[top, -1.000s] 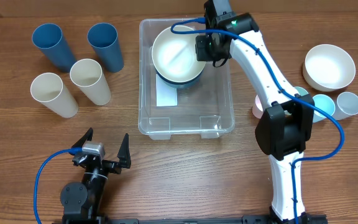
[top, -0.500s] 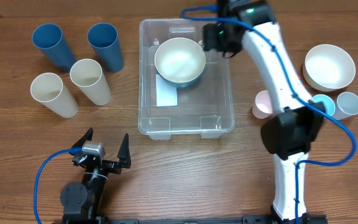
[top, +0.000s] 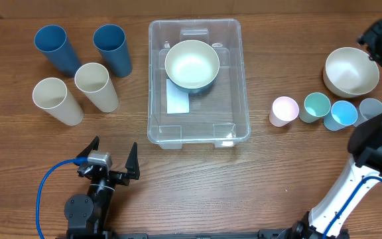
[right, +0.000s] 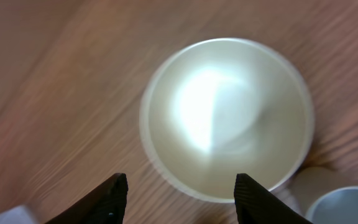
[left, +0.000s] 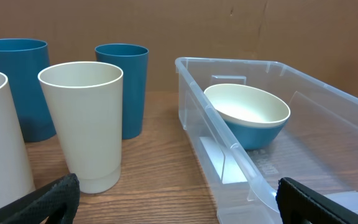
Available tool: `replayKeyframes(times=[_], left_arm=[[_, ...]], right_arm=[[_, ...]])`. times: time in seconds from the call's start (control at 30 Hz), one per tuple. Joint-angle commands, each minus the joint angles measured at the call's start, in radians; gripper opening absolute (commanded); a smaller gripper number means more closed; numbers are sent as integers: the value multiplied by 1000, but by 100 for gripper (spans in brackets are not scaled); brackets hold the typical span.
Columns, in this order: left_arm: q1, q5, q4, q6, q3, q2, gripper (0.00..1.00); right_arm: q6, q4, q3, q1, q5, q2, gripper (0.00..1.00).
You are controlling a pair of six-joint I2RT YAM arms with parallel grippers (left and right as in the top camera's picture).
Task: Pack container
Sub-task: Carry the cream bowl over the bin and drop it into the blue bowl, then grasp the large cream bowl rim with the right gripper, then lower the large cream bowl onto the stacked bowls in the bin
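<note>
Clear plastic: the container sits at the centre of the tabletop, long side running away from the robot, with its white label showing through the floor. One blue bowl with a cream inside rests upright in the far half. That placement leaves the near half free, presumably for further items.

Unpacked stock is sorted by kind. Four tall cups stand to the left, two blue and two cream. A cream bowl stands to the right, with a row of four small cups just nearer the robot.

The right claw hovers above the cream bowl with its fingers spread and nothing between them. Judged from this position, that bowl is the next pick. The wrist view is motion-blurred, so the height above the rim cannot be told.

The left claw is parked near the front edge, fully spread and empty, facing the tall cups and the container wall. It appears to be kept clear of the working arm.

Changes since the earlier frames:
- A second ago the right arm reached over the container, with its claw at the tilted blue bowl's rim.
- The bowl now lies level and released.
- The arm has swung out to the right side, uncovering the small cups.
- The left claw and the tall cups have not shifted.
</note>
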Motion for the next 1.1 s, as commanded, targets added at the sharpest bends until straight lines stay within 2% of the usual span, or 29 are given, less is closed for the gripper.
replayKeyframes(times=[0.0,0.2,0.4,0.43,0.53,0.57,0.67,0.77,0.87,0.93,1.07], left_arm=[[-7,16,1,26,-3,-8,100],[-7,16,1,26,-3,-8,100],[-7,16,1,26,-3,-8,100],[-7,16,1,26,-3,-8,100],[-7,16,1,26,-3,-8,100],[-7,16,1,26,-3,-8,100],[-7,16,1,26,-3,-8,100],[-7,16,1,26,-3,-8,100],[-7,16,1,26,-3,-8,100],[-7,16,1,26,-3,-8,100],[-7,16,1,26,-3,-8,100]], right_arm=[[-72,35,-50,-64,113,44,57],[-95,196,-207,-143,69,76,57],[-108,356,-383,-139,53,90,50],[-113,376,-407,-139,50,90,47],[-113,391,-418,-138,49,90,8],[-113,393,-418,-137,47,90,4],[-109,402,-413,-134,-15,89,4],[-108,376,-362,-127,-60,89,4],[-101,267,-203,-95,-172,89,4],[-82,187,-63,-58,-265,89,4],[-98,2,228,74,-283,89,4]])
